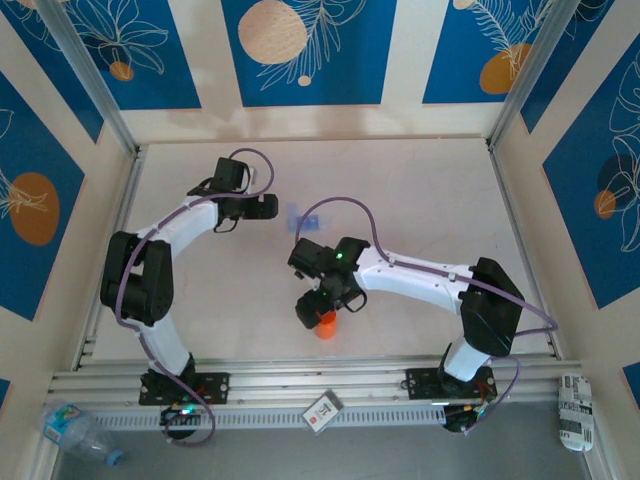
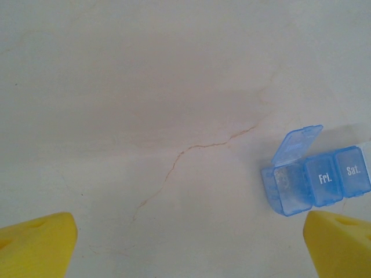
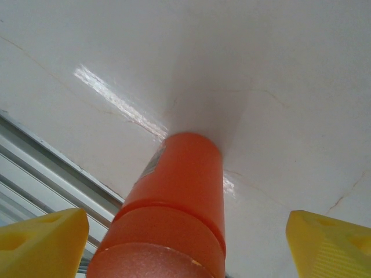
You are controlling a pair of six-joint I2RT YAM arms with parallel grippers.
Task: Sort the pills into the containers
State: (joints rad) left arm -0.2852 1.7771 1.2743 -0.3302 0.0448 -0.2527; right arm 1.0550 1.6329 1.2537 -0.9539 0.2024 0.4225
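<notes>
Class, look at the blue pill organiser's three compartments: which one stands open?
The end compartment beside Fri.: its lid is flipped up, while Fri. and Sat. are shut.

One orange pill bottle, one blue pill organizer showing three compartments, one lid raised, and two white robot arms.

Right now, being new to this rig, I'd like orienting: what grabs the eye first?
An orange bottle stands upright near the front edge of the table, the right arm's yellow fingers spread open either side of it. Farther back lies a blue pill box, its end lid flipped up, the next lids marked Fri. and Sat.
</notes>
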